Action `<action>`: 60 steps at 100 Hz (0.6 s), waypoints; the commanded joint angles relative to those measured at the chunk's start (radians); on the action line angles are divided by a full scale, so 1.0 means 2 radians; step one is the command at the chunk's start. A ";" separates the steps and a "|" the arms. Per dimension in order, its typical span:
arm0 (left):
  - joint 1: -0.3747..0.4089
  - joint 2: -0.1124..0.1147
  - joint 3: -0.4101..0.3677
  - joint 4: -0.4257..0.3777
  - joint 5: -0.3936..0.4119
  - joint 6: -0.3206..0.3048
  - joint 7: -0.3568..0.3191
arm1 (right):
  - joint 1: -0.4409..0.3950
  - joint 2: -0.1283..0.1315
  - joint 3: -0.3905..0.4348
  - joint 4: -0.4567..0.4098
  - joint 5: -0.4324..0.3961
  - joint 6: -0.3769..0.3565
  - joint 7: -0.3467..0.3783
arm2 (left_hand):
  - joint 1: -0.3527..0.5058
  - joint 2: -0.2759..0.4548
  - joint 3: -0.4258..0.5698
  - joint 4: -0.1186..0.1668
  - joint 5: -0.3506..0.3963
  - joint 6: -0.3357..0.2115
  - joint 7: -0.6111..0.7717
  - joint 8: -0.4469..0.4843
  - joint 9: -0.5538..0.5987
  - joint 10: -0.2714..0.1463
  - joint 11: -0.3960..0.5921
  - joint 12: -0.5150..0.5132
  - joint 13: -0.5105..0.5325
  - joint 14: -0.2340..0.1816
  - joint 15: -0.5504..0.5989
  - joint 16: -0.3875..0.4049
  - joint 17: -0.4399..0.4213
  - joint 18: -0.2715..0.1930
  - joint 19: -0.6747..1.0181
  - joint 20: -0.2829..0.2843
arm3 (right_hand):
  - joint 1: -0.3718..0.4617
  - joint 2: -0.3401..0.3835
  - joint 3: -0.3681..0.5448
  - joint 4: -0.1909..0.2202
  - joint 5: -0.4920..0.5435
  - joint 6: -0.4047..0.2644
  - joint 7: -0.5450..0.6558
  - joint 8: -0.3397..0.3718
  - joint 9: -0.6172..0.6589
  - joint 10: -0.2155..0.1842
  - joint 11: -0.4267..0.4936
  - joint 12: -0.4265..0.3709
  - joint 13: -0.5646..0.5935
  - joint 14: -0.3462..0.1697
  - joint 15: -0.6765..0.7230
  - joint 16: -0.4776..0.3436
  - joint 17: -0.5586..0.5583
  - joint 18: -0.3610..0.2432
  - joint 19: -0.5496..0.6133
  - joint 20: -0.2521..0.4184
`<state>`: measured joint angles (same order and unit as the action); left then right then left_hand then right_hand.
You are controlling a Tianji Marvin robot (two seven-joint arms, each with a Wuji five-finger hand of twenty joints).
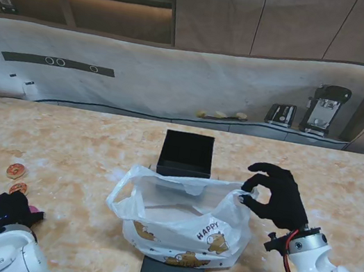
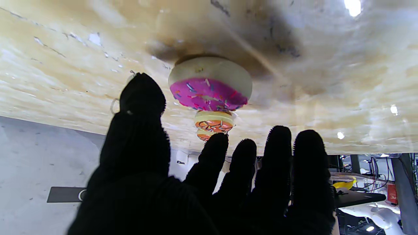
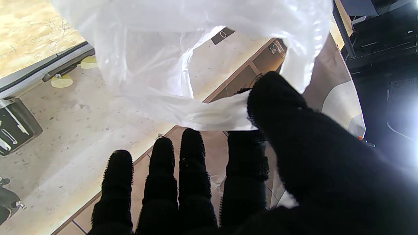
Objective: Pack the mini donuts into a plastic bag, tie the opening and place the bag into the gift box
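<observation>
Here the black-gloved right hand (image 1: pixel 276 195) pinches the rim of the thin, limp white plastic bag (image 1: pixel 181 222) mid-bench, while the empty, spread left hand (image 2: pixel 209 182) hovers beside the pink-iced mini donut (image 2: pixel 210 85), light, best gripped by its sides.

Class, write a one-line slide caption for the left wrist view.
Open left hand reaching toward a pink-frosted mini donut, two orange donuts lined up beyond.
</observation>
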<state>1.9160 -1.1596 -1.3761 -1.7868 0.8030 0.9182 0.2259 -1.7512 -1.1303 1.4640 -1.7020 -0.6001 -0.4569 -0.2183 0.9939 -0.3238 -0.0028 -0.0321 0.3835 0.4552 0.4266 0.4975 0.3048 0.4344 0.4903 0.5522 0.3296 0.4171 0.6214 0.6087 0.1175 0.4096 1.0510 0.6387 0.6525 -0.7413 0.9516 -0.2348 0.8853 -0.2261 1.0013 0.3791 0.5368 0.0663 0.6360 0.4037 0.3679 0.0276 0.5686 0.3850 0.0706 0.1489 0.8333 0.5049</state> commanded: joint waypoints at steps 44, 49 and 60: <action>-0.012 -0.021 0.005 0.028 -0.044 0.023 0.028 | 0.000 -0.001 -0.003 0.002 0.001 0.002 0.012 | 0.016 0.010 0.003 0.010 -0.048 0.006 0.089 0.050 0.018 -0.001 0.033 0.033 0.033 0.005 0.042 0.033 0.035 0.019 0.028 -0.020 | 0.014 -0.003 0.013 0.000 0.016 -0.028 0.010 0.000 0.016 -0.005 -0.004 -0.007 0.006 -0.002 -0.004 0.008 -0.001 -0.001 0.008 -0.004; -0.013 -0.023 0.006 0.032 -0.048 0.023 0.031 | 0.000 -0.001 -0.004 0.001 0.001 0.003 0.012 | 0.018 0.010 0.004 0.010 -0.051 0.005 0.096 0.055 0.018 -0.001 0.037 0.036 0.035 0.003 0.046 0.036 0.038 0.018 0.031 -0.019 | 0.013 -0.004 0.013 -0.001 0.015 -0.028 0.010 -0.001 0.016 -0.005 -0.005 -0.007 0.006 -0.002 -0.004 0.008 -0.001 -0.001 0.008 -0.004; -0.015 -0.025 0.006 0.037 -0.053 0.025 0.034 | 0.000 0.000 -0.005 0.001 0.000 0.004 0.013 | 0.033 0.004 0.016 0.012 -0.066 -0.004 0.130 0.081 0.020 -0.010 0.053 0.051 0.043 -0.002 0.064 0.050 0.048 0.008 0.047 -0.012 | 0.013 -0.004 0.013 -0.001 0.016 -0.029 0.009 -0.001 0.016 -0.005 -0.004 -0.006 0.007 -0.002 -0.003 0.008 -0.001 -0.001 0.008 -0.004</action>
<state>1.8852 -1.2008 -1.3658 -1.7173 0.7042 0.9512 0.3060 -1.7449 -1.1285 1.4583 -1.6989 -0.5976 -0.4512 -0.2075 1.0080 -0.2999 -0.0023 -0.0321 0.2788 0.4508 0.6223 0.6278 0.3292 0.4219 0.5713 0.6290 0.3823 0.4156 0.7126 0.6793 0.1999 0.4226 1.1125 0.6141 0.6525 -0.7414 0.9516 -0.2349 0.8857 -0.2261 1.0014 0.3789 0.5369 0.0663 0.6360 0.4037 0.3679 0.0277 0.5686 0.3850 0.0705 0.1488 0.8333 0.5049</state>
